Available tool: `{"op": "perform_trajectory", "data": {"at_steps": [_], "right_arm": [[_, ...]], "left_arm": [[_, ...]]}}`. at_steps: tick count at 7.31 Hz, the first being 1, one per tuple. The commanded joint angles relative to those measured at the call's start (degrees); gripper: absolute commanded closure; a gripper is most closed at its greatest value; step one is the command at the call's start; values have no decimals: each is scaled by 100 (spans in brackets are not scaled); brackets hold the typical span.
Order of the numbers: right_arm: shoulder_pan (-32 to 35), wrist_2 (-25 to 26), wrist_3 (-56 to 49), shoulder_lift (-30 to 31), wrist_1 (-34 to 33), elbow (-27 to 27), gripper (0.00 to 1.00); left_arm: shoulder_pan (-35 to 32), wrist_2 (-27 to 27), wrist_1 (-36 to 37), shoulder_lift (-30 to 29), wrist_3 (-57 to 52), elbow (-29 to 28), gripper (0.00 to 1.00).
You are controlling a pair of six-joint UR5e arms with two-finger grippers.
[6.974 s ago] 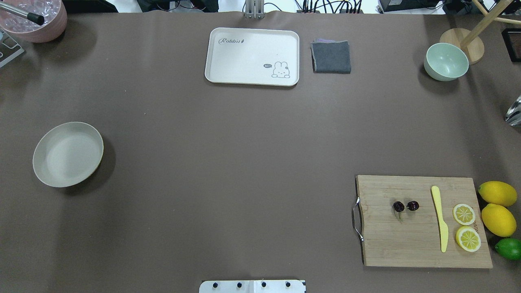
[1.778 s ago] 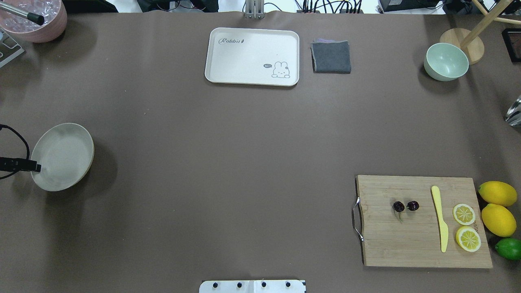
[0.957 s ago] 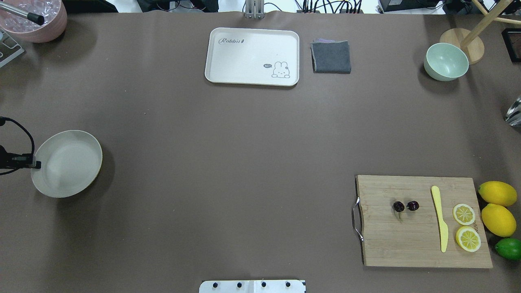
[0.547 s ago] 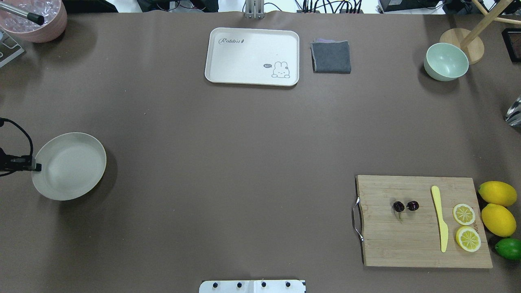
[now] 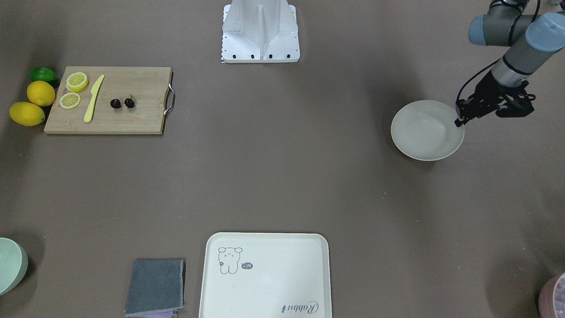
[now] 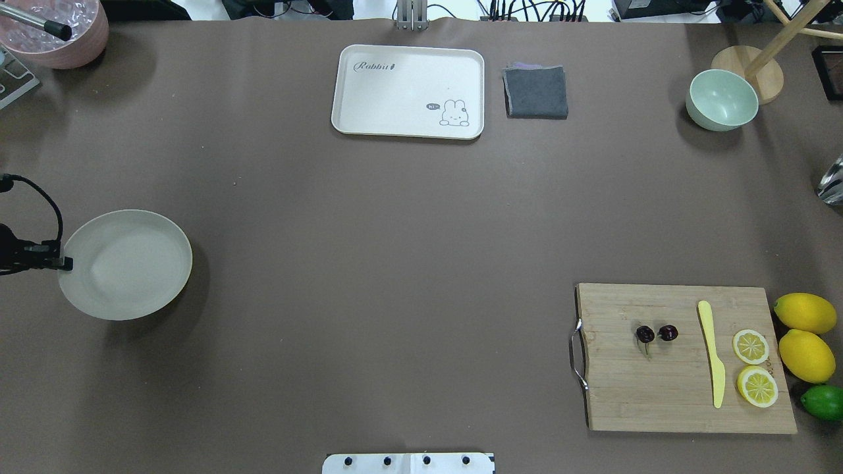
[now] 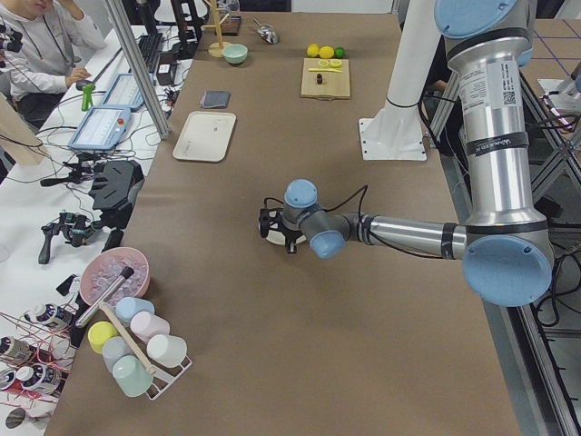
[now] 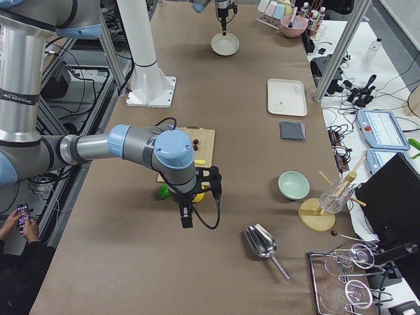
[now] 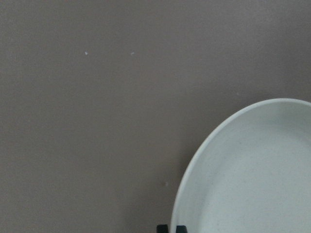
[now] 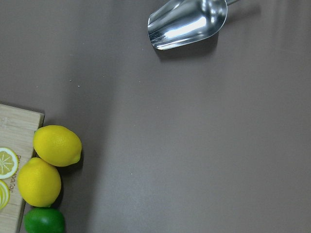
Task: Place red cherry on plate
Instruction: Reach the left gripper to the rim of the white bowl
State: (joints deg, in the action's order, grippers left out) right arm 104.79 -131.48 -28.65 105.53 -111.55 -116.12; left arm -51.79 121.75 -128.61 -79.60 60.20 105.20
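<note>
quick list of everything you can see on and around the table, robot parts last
plate: 1, cream-white, table's left side
cutting board: 1, wood, near right
red cherry: 1 joined pair, dark red, on board
knife: 1, yellow, on board
lemon slices: 2, yellow, on board
lemons: 2, yellow, beside board
lime: 1, green, by lemons
tray: 1, cream, far middle
cloth: 1, grey, beside tray
bowl: 1, mint green, far right
scoop: 1, metal, right end
pink tub: 1, far left corner
left hand: 1, black, shut on plate's rim
right hand: 1, black, above table's right end; grip unclear, empty
</note>
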Motion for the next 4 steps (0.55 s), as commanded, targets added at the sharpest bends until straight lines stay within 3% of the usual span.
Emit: {"op": "perform_trajectory", "data": {"at_steps": [1,4], "right_arm": [[6,0,0,2,-7,1,0],[6,0,0,11,-8,-7,0]], "left_arm": [[19,16,1177,-178,0,860,100],[211,7,1602,-924,639,1021,100]]}}
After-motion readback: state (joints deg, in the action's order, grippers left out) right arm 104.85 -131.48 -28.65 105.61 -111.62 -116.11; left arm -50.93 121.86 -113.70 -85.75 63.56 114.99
